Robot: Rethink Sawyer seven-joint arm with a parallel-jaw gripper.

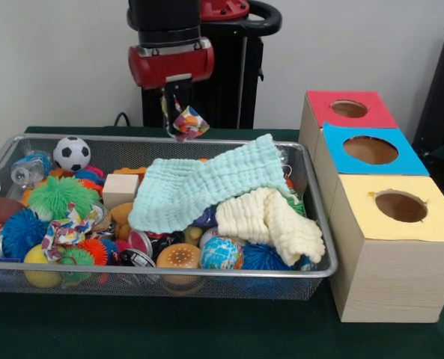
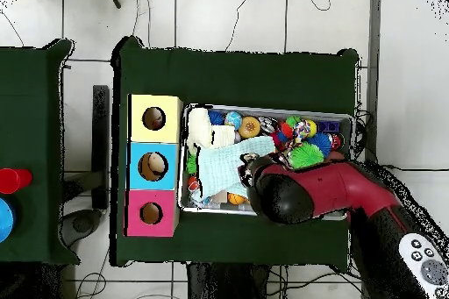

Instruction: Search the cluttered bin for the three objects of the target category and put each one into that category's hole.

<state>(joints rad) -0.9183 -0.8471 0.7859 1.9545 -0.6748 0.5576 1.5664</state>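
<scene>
- One gripper [image 1: 178,112] hangs from the red and black arm [image 1: 170,56] above the far rim of the wire basket [image 1: 207,273], its fingers closed on a polka-dot cloth bundle [image 1: 188,123] that dangles clear of the clutter.
- Below and to the right of the bundle, a mint waffle cloth [image 1: 207,191] drapes across the middle of the basket, and a cream waffle cloth [image 1: 270,221] lies against its near right edge.
- A second polka-dot bundle [image 1: 66,228] sits low in the basket's left part, among a green spiky ball [image 1: 57,196], a blue spiky ball [image 1: 21,232] and an orange one [image 1: 94,250].
- A small soccer ball [image 1: 72,152] rests near the far left rim, and a plain wooden block [image 1: 120,189] stands just right of the green ball.
- Right of the basket, three wooden boxes stand in a row, each with a round hole on top: the yellow-topped box [image 1: 397,247] nearest, the blue-topped box [image 1: 368,153] behind it, the red-topped box [image 1: 345,112] farthest.
- From overhead, the arm covers much of the basket [image 2: 342,120].
</scene>
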